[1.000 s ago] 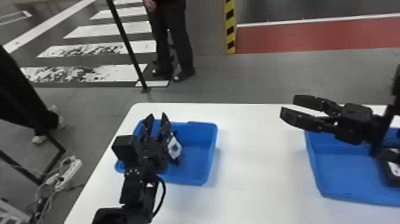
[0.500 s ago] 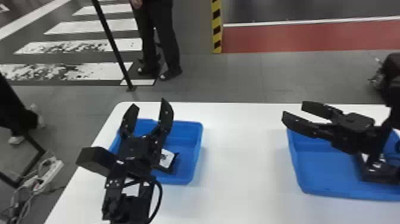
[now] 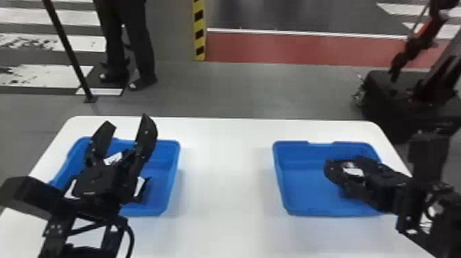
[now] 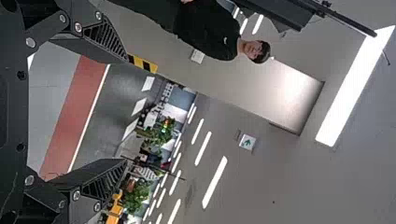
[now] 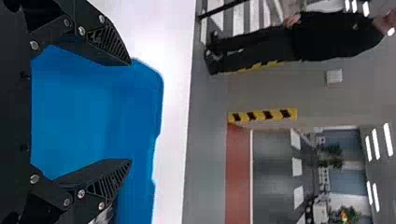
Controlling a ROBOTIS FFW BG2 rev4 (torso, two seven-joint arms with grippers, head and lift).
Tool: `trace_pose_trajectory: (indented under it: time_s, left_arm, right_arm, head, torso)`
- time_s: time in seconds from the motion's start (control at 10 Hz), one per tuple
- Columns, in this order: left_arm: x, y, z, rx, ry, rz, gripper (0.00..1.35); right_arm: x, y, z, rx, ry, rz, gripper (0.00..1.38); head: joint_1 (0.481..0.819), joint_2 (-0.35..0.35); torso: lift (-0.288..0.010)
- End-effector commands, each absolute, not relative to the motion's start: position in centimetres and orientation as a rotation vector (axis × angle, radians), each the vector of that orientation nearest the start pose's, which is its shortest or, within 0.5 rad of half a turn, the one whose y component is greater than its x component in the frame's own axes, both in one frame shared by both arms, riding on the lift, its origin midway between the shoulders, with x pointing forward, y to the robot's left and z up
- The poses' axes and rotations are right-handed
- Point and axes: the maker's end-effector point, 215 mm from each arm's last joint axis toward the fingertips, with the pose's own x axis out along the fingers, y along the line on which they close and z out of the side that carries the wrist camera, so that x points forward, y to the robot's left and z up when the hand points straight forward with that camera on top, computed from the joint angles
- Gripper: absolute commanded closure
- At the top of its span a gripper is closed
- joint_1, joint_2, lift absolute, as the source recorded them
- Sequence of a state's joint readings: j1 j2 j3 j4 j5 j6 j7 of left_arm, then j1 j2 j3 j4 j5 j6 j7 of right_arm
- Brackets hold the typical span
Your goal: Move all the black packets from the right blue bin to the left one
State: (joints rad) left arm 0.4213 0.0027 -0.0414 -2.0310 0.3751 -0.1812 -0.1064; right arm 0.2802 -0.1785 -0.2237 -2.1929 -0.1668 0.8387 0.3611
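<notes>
Black packet: sat in the right blue bin, by the table's right edge; couldn't tell its long axis
Right gripper: nearer one, spread wide, empty, packet looked low and to its right
Left gripper: over the left bin, also spread, empty

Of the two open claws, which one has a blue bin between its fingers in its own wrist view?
The right claw; the right bin shows between its fingers, while the left claw has floor and a red strip there.
</notes>
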Motion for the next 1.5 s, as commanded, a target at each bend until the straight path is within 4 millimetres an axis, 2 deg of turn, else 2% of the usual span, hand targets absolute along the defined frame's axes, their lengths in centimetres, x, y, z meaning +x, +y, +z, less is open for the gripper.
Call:
trace_pose_trajectory:
  time_s: [0.0, 0.1, 0.2, 0.6, 0.9, 1.4]
  left_arm:
    - [46.4, 20.0, -24.8, -0.381, -0.225, -0.128, 0.29]
    - [46.3, 19.8, -25.0, -0.383, -0.217, -0.132, 0.30]
    - [46.1, 19.6, -25.1, -0.383, -0.210, -0.134, 0.30]
    - [46.2, 19.3, -25.1, -0.377, -0.204, -0.149, 0.30]
    - [46.2, 19.4, -25.1, -0.369, -0.205, -0.149, 0.30]
    - [46.3, 19.1, -24.9, -0.360, -0.209, -0.158, 0.30]
  right_arm:
    - [46.0, -30.7, -39.4, 0.028, 0.550, 0.145, 0.31]
    - [46.0, -32.1, -40.5, 0.024, 0.586, 0.094, 0.31]
    - [46.9, -33.6, -42.0, 0.028, 0.615, 0.062, 0.30]
    - [49.1, -38.1, -44.3, 0.016, 0.676, -0.062, 0.29]
    - [50.5, -38.4, -47.1, 0.067, 0.708, -0.049, 0.29]
    - [51.0, -38.1, -49.4, 0.095, 0.743, -0.045, 0.29]
  head:
    - [0.695, -0.080]
    - [0.695, -0.115]
    - [0.695, -0.140]
    - [0.695, -0.204]
    - [0.695, -0.217]
    - [0.695, -0.219]
  torso:
    - [-0.110]
    - [-0.110]
    - [-0.110]
    - [-0.110]
    - [-0.110]
    - [-0.110]
